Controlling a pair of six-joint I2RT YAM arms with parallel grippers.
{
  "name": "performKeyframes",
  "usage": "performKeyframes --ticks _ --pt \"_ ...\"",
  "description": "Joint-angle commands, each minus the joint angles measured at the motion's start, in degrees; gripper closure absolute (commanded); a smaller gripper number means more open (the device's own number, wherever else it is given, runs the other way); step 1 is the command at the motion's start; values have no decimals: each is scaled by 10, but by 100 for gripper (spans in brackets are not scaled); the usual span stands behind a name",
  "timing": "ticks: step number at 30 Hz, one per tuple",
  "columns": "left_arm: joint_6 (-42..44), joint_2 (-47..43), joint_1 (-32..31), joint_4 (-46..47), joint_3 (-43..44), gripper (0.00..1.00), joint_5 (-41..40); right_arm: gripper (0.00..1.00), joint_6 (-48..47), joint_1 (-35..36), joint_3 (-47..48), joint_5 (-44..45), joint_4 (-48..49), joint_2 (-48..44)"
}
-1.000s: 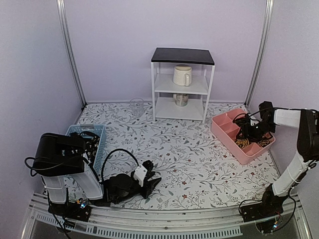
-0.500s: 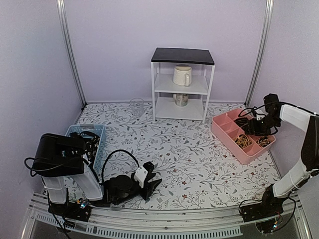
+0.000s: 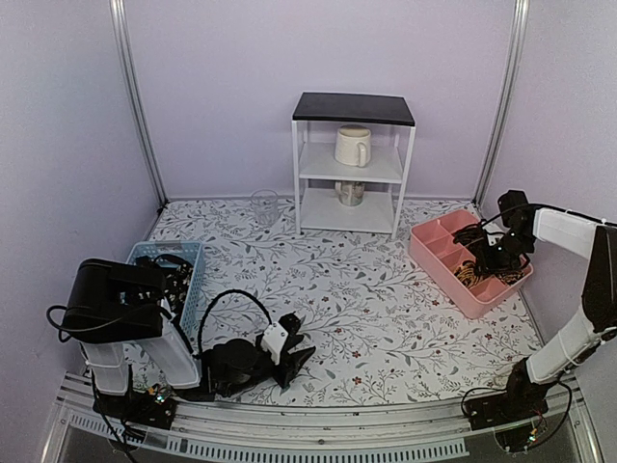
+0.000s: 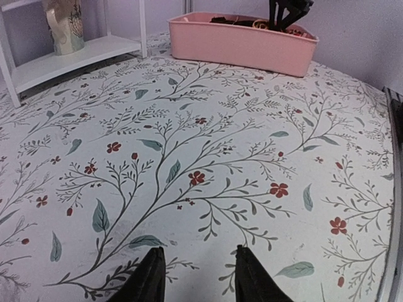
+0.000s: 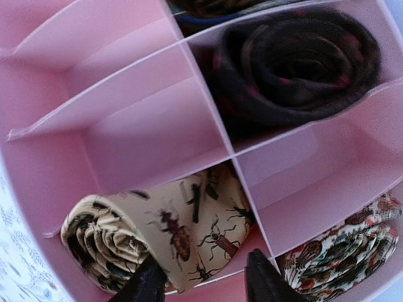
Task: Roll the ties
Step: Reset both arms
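Observation:
Rolled ties sit in the pink divided tray (image 5: 126, 132). A cream tie printed with insects (image 5: 182, 226) lies in one near compartment, its roll to the left. A dark tie with pink specks (image 5: 296, 63) fills the compartment behind, and a cream patterned roll (image 5: 340, 245) lies at the right. My right gripper (image 5: 204, 258) hangs open just over the insect tie, its fingers either side of the tie's flat end. In the top view it (image 3: 485, 258) is over the tray (image 3: 432, 258). My left gripper (image 4: 199, 251) is open and empty, low over the table (image 3: 292, 349).
A blue mesh basket (image 3: 183, 253) with dark fabric stands at the left, partly behind my left arm. At the back are a white shelf unit (image 3: 352, 164) with a mug and a jar, and a clear glass (image 3: 264, 205). The walls are close on both sides.
My right gripper rose and drew back from the tray, then came down over it again, its jaws narrower than before. The left arm has not moved.

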Motion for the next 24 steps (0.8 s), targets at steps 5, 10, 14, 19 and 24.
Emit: performKeyframes --ticks 5,10,14,19,24 --pt "6 6 -10 -1 5 62 -5 68 -5 2 -20 26 45 15" --pt "5 7 -10 -2 5 62 -5 74 -1 1 -38 32 69 22" --pt "7 9 -9 -4 7 62 -6 86 4 -2 -54 34 91 33" --pt "7 8 -10 -7 7 62 -9 98 9 -15 -68 24 109 39" --pt "11 6 -10 -9 9 62 -10 98 16 -19 -65 11 106 40"
